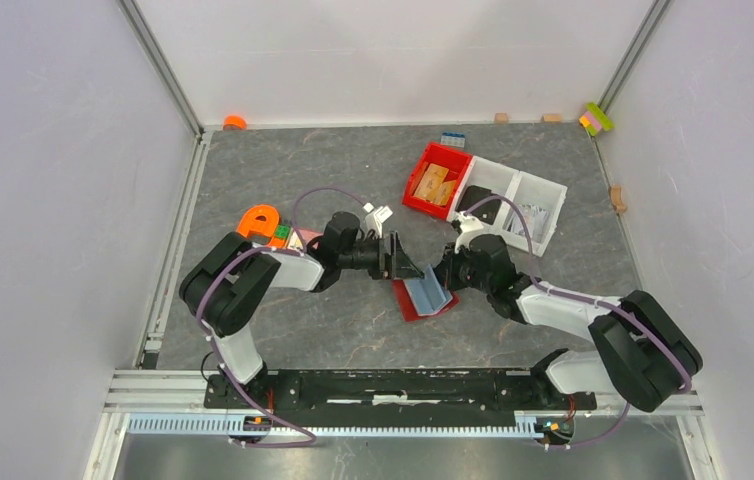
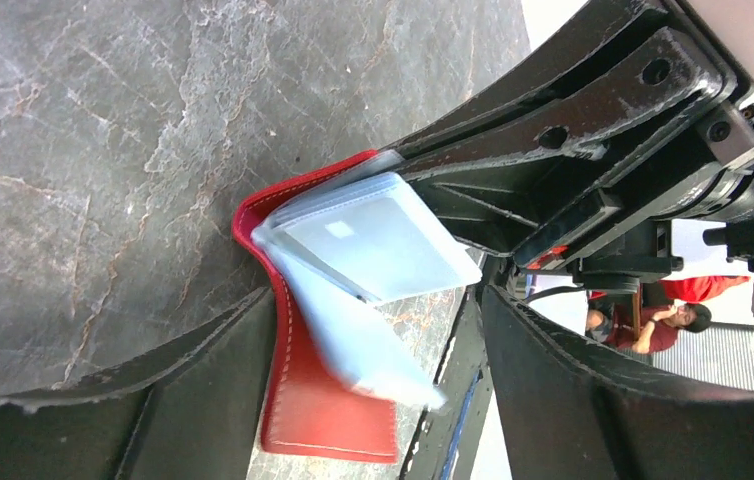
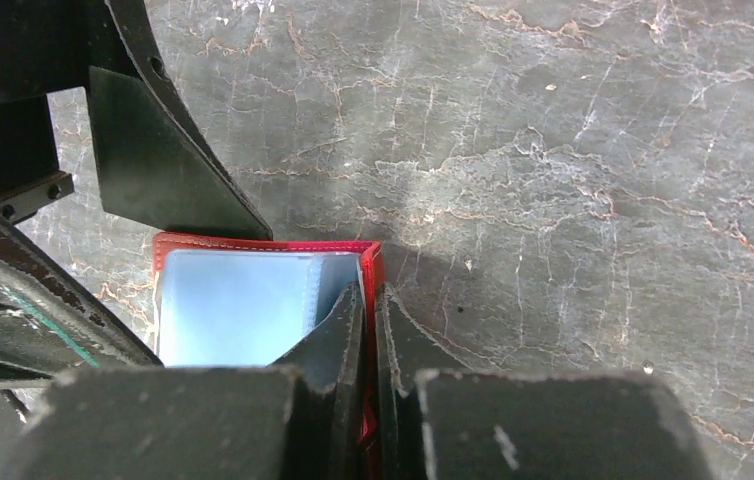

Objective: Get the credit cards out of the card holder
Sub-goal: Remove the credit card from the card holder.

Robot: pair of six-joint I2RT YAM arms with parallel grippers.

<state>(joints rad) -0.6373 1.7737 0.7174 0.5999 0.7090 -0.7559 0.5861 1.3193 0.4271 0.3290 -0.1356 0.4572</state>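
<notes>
The dark red card holder (image 1: 411,306) lies open on the grey table between both arms. Its inner side is light blue. My right gripper (image 1: 445,276) is shut on one raised red flap of the holder (image 3: 371,262), with its light blue inner side just left of its fingers. My left gripper (image 1: 403,266) is open. In the left wrist view its jaws stand wide apart around the holder's lower flap (image 2: 323,410). One blue inner flap stands out flat, and a second, blurred one (image 2: 358,340) hangs down. No grey or pinkish-red card shows.
A bright red bin (image 1: 425,166) with tan wooden pieces and a white compartment tray (image 1: 518,200) stand behind the right arm. An orange object (image 1: 258,220) lies by the left arm. Small blocks (image 1: 596,118) lie along the back wall.
</notes>
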